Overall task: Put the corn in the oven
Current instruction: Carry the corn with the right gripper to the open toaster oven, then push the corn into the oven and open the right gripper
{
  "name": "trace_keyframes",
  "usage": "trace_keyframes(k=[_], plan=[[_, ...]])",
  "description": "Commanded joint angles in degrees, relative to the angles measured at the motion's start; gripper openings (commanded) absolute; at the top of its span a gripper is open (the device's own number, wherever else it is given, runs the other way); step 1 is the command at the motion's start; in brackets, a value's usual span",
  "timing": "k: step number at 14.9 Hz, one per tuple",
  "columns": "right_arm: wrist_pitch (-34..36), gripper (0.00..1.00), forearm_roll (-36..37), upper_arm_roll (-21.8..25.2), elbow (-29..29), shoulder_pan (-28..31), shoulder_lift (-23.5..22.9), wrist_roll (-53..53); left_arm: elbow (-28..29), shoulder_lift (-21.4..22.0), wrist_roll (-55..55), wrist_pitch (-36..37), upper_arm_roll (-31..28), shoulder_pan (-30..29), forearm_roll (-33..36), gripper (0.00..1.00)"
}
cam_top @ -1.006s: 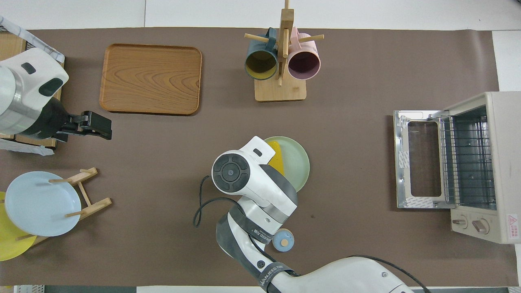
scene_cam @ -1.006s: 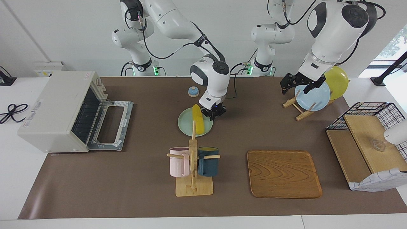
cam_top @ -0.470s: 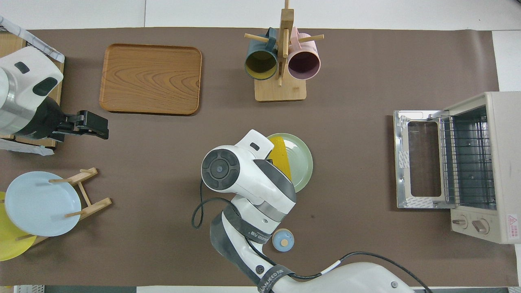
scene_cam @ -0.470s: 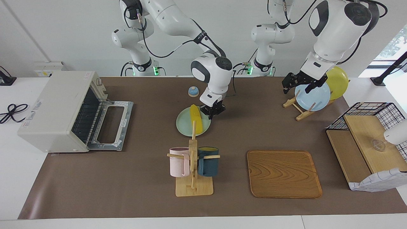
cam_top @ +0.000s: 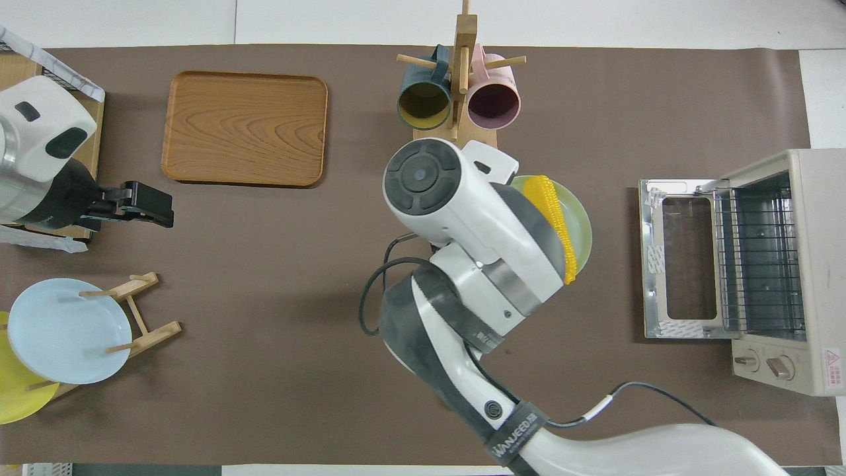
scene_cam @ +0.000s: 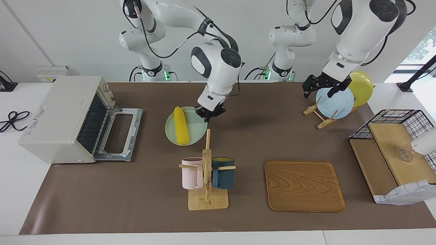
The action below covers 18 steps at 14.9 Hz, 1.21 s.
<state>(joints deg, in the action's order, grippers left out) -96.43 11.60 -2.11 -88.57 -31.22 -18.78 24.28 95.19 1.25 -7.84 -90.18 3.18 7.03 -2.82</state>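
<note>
Here, oven (scene_cam: 58, 115): one, at the right arm's end of the tabletop (scene_cam: 136, 197); its door (scene_cam: 119, 134) lies folded down flat and the wire rack inside is bare
Corn (scene_cam: 181, 126): one cob, lying on a pale green plate (scene_cam: 197, 132); not in the oven yet
Plate: one, pinched at its rim and apparently lifted clear of the tabletop, over the stretch between the oven door and the mug stand (scene_cam: 207, 200)
Right tool (scene_cam: 208, 115): closed on the plate's rim, at the edge away from the oven; it grips the plate, not the cob itself
Key relation: the cob lies on the oven's side of the right tool, so the plate leads the way to the open door; its long axis runs roughly along the oven's front, not pointing into it; the right arm is much the nearer to the oven
Judgement: the cob rests loose, so a tilt of the plate could roll it off
Mugs: two on the stand, one pink (scene_cam: 191, 173), one dark blue (scene_cam: 223, 172)
Tray (scene_cam: 303, 185): one, wooden, with nothing on it
Left tool (scene_cam: 320, 89): fingers spread, holding nothing; waiting over the tabletop between the plate rack and the tray
Racked plates: two, one light blue (scene_cam: 335, 102), one yellow (scene_cam: 362, 86)
</note>
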Motion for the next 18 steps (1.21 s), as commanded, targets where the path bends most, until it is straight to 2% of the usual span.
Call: trace_keyframes(k=[1,4,7,12,14,18], plan=[[1.94,0.00,0.88,-0.52,-6.86,5.98,7.16,-4.75,0.43,0.77,-0.24,0.54,-0.37,0.00,0.89,1.00],[0.90,0.00,2.89,-0.52,-14.41,13.09,12.43,-5.99,0.43,0.77,-0.24,0.62,-0.37,-0.18,0.89,1.00],[-4.28,0.00,3.61,-0.52,-20.75,20.65,15.34,-6.69,0.43,0.77,-0.16,0.62,-0.37,-0.18,0.89,1.00],[-19.20,0.00,3.61,-0.52,-30.94,34.36,17.28,-15.55,0.43,0.77,-0.24,0.62,-0.37,-0.18,0.89,1.00],[-22.83,0.00,3.52,-0.52,-33.76,36.49,18.16,-17.42,0.43,0.77,-0.24,0.62,-0.37,-0.18,0.89,1.00],[-23.80,0.00,3.43,-0.61,-34.56,37.98,18.34,-17.77,0.43,0.77,-0.24,0.62,-0.37,-0.18,0.89,1.00]])
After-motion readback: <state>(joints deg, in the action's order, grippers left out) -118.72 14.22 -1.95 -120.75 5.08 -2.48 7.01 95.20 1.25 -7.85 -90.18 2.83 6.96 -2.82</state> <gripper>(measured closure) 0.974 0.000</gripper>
